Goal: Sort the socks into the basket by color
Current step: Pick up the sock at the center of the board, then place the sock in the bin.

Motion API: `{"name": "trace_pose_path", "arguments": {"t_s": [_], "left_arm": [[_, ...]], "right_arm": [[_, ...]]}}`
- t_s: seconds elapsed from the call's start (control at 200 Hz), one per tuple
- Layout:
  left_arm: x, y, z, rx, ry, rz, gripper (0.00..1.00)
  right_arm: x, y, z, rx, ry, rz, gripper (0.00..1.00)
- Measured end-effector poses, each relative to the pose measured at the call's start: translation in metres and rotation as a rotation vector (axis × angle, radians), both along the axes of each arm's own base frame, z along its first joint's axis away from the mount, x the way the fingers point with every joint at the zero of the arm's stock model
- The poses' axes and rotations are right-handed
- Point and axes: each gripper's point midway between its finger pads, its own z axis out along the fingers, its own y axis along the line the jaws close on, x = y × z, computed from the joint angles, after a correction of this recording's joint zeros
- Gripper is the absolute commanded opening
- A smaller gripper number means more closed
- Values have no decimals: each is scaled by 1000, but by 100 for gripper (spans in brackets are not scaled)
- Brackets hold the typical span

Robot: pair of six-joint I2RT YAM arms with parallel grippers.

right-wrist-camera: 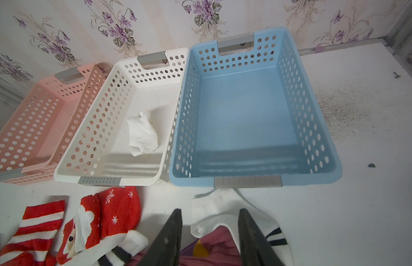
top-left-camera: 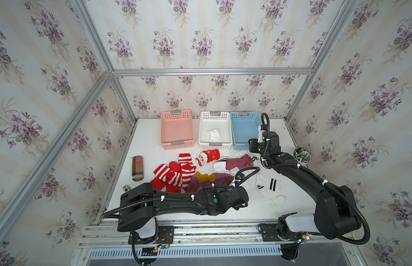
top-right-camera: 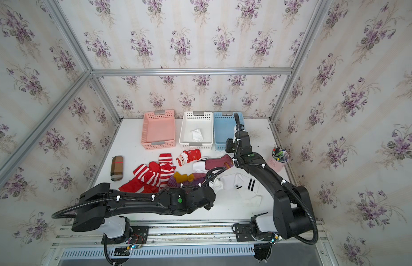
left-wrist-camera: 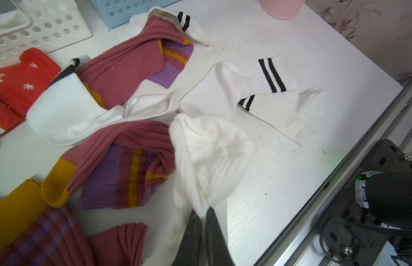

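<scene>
Near the front of the table (top-left-camera: 258, 207), beside the maroon-purple socks (left-wrist-camera: 122, 161): one white sock (left-wrist-camera: 209, 156), soft, light, limp, bunched; pinched at a gathered fold by the left gripper (left-wrist-camera: 204, 213), jaws closed on it. Thick bunched fabric likely grips best. Right gripper (right-wrist-camera: 209, 214): jaws partly apart, nothing held, over a maroon sock (right-wrist-camera: 214, 239) before the blue basket (right-wrist-camera: 246, 182). Legible writing: none; arm lettering (left-wrist-camera: 351, 182) blurred.

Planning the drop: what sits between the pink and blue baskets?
The white basket, holding one crumpled white sock, shown in both top views and the right wrist view.
</scene>
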Motion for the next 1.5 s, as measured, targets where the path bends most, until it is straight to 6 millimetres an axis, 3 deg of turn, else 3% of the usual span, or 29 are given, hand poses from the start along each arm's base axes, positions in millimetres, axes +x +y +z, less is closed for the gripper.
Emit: {"name": "trace_pose_path", "arguments": {"t_s": [0.285,0.555,0.744,1.109,1.504], "left_arm": [[41,16,46,-35,-44,39,5],[106,42,75,-62,-73,113,4],[165,60,74,-52,-53,175,4],[277,63,70,-59,-28,243,4],[349,47,47,-105,-25,246,8]], "right_arm": [[-6,0,-4,21,-4,-1,42],[-16,0,-21,31,34,10,42],[-22,2,-23,55,35,20,42],[-28,6,-15,78,18,42,43],[-32,18,-19,114,35,84,43]]}}
